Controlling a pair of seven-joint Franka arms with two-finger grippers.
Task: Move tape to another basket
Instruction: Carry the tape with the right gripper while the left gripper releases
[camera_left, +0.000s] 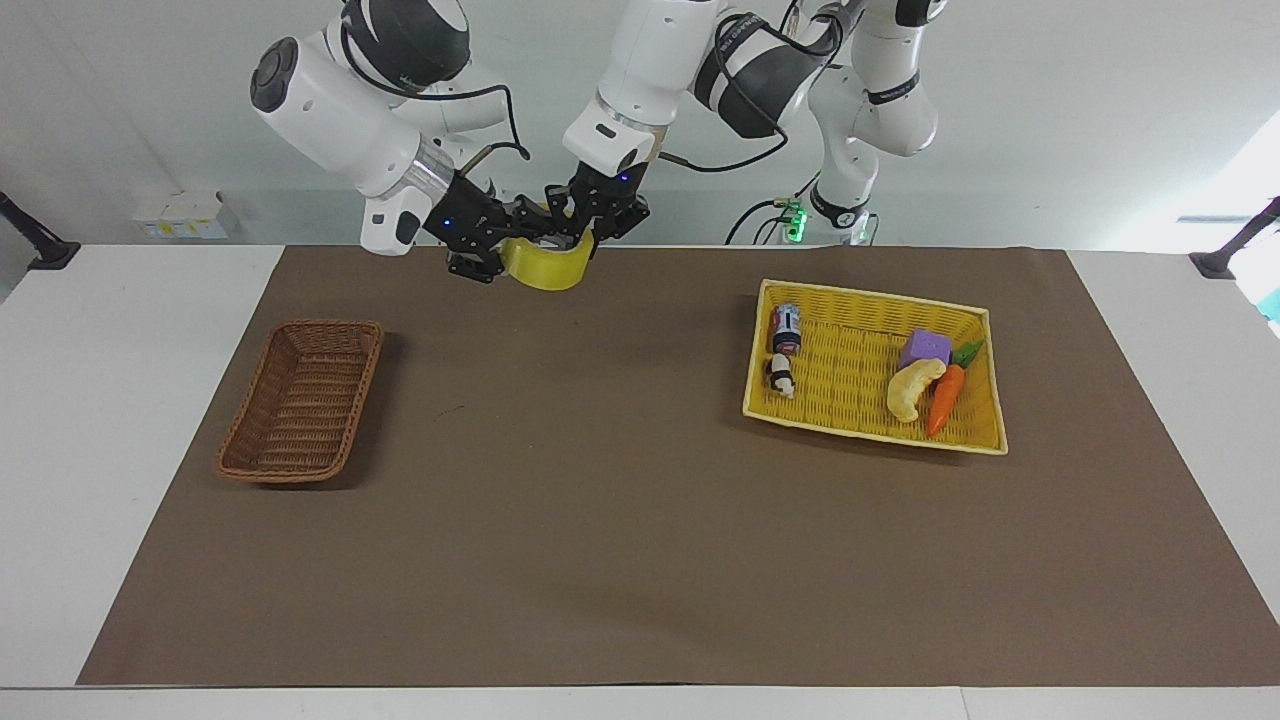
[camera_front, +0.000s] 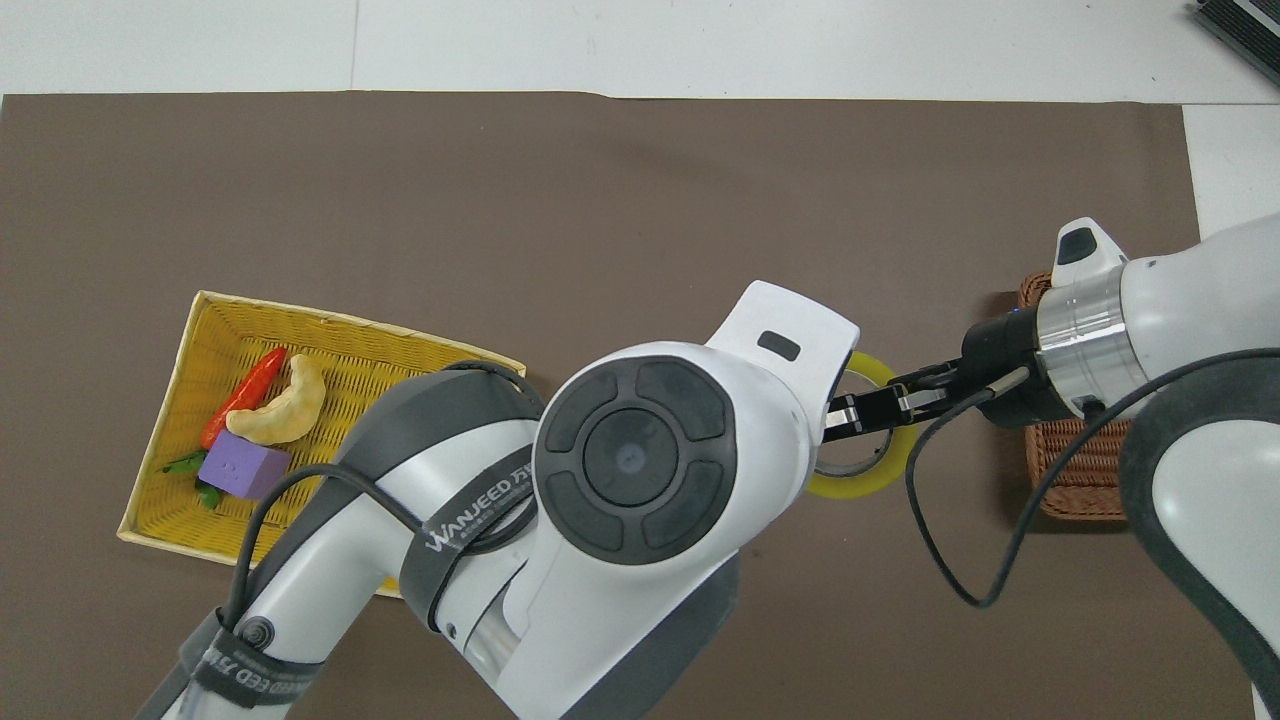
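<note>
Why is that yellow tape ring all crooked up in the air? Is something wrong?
The tape hangs tilted above the mat because both the left gripper and the right gripper are at it at once, mid-handover. Nothing has spilled. The brown basket sits flat and holds nothing, and the yellow basket looks tidy.

Robot lab, two white arms (camera_left: 340, 110) at brown-covered table (camera_left: 640, 560), bare pale wall (camera_left: 1080, 120)

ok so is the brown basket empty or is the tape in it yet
Empty. The brown basket shows only bare weave inside. The tape is up in the air between the right gripper and left gripper.
</note>
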